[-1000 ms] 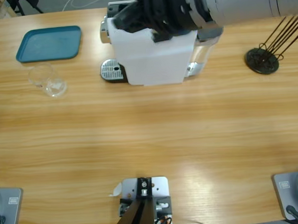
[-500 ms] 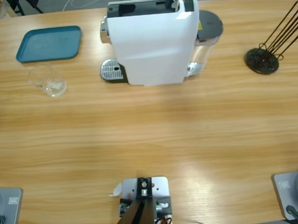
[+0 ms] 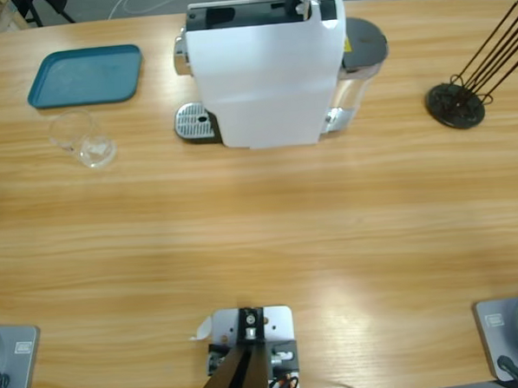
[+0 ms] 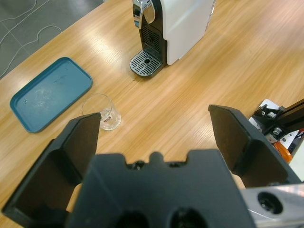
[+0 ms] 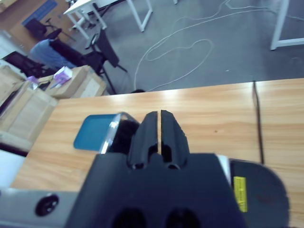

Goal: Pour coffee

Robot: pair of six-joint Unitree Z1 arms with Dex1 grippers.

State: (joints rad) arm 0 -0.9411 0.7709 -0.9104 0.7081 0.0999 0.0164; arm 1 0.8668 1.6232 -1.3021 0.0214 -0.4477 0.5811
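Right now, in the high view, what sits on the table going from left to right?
Blue tray → empty glass cup just below it → drip grate → white coffee machine → black wire rack.

Both arms outside high view; glass (image 3: 82, 139) contents too faint to tell

1. my near half of the wooden table (image 3: 262, 246) is bare board, wide room to sweep across.
2. the white coffee machine (image 3: 266, 72) stands tall at the far middle, blocking passage there.
3. the clear glass (image 3: 82, 139) sits just beside the teal tray (image 3: 85, 75) at far left, open board between them and the machine's drip tray (image 3: 194, 123).
4. the black wire rack (image 3: 456, 104) leans its rods over the far right corner.
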